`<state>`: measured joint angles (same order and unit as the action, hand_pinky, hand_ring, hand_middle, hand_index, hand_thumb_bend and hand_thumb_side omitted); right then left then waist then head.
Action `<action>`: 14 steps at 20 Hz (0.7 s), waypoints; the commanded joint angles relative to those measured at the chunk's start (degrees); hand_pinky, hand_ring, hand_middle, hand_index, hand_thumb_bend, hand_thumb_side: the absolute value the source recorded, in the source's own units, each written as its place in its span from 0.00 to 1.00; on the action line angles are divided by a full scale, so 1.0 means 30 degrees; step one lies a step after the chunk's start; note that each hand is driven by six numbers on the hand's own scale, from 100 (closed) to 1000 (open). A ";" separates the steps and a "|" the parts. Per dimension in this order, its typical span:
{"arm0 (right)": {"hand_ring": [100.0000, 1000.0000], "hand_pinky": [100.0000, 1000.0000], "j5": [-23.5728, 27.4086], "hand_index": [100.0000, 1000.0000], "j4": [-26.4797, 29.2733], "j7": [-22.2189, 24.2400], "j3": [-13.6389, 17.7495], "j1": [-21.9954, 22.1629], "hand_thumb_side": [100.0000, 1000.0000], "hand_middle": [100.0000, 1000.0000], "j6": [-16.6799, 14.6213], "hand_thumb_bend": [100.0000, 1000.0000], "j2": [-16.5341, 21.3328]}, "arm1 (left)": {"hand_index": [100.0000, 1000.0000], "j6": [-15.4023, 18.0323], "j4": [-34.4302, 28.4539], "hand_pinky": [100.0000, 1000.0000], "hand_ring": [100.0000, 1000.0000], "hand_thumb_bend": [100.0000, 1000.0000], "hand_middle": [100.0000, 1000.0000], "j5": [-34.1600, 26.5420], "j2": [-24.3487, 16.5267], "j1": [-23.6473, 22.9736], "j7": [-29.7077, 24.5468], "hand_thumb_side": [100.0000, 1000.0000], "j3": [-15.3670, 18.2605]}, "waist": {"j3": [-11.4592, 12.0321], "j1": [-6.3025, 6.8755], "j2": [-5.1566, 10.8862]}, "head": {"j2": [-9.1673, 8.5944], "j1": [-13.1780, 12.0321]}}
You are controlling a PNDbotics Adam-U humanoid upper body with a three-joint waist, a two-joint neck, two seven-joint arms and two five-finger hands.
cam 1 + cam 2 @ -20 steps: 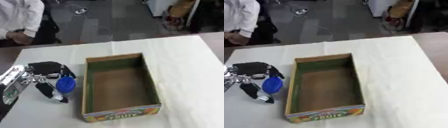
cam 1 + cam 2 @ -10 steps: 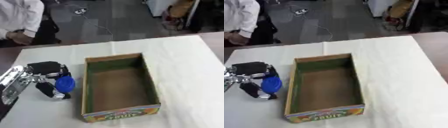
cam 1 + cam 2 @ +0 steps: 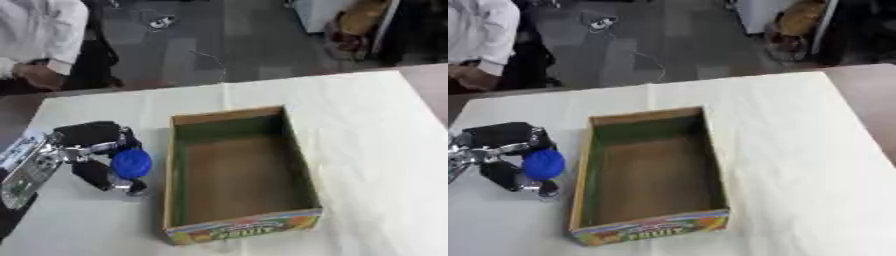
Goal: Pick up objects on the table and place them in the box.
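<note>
A round blue object (image 3: 131, 163) is held between the thumb and fingers of my left hand (image 3: 90, 152), just left of the cardboard box (image 3: 178, 170). The hand is black with silver parts and comes in from the left edge, a little above the white table. The box is open at the top, with a brown floor and green inner walls, and nothing lies inside it. A colourful printed label runs along the box's near wall. My right hand shows in neither view.
A white cloth (image 3: 367, 130) covers the table, with wide bare room right of the box. A person in a white shirt (image 3: 39, 40) sits beyond the table's far left edge. Dark floor with cables lies behind.
My left hand has risen slightly and closed its fingers on the blue object. The box has not moved.
</note>
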<state>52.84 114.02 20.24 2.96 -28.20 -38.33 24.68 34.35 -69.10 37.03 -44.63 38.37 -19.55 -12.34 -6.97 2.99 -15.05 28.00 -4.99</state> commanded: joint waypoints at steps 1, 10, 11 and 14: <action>0.26 0.24 0.0084 0.75 0.0190 -0.0002 0.0091 -0.0256 1.00 0.37 -0.0066 0.00 0.0298 | 0.24 0.0232 -0.0474 0.00 0.00 0.13 0.00 -0.0175 -0.0604 0.0260 0.0152 0.80 0.0173 | 0.0089 -0.0065 0.0339 | -0.0196 0.0147; 0.26 0.24 -0.0026 0.75 0.0190 -0.0198 0.0200 0.0051 1.00 0.37 -0.0128 0.00 0.0480 | 0.21 0.0255 -0.1334 0.00 0.00 0.13 0.00 -0.0654 -0.1466 0.0810 -0.0053 0.80 0.0254 | 0.0487 0.0001 0.0635 | -0.0154 0.0700; 0.26 0.24 -0.0048 0.75 0.0190 -0.0240 0.0212 0.0101 1.00 0.37 -0.0128 0.00 0.0514 | 0.21 0.0212 -0.1439 0.00 0.00 0.13 0.00 -0.0812 -0.1594 0.0943 -0.0090 0.80 0.0275 | 0.0536 0.0014 0.0685 | -0.0147 0.0801; 0.26 0.24 -0.0102 0.75 0.0190 -0.0318 0.0209 0.0243 1.00 0.37 -0.0118 0.00 0.0617 | 0.20 0.0015 -0.1782 0.00 0.00 0.14 0.00 -0.1430 -0.2009 0.1583 -0.0268 0.81 0.0367 | 0.0667 0.0053 0.0857 | 0.0007 0.1000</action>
<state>52.74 114.02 19.54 3.03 -27.12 -38.71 25.03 34.52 -73.22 33.64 -47.86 41.82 -20.14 -12.32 -4.99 3.13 -13.92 28.02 -2.71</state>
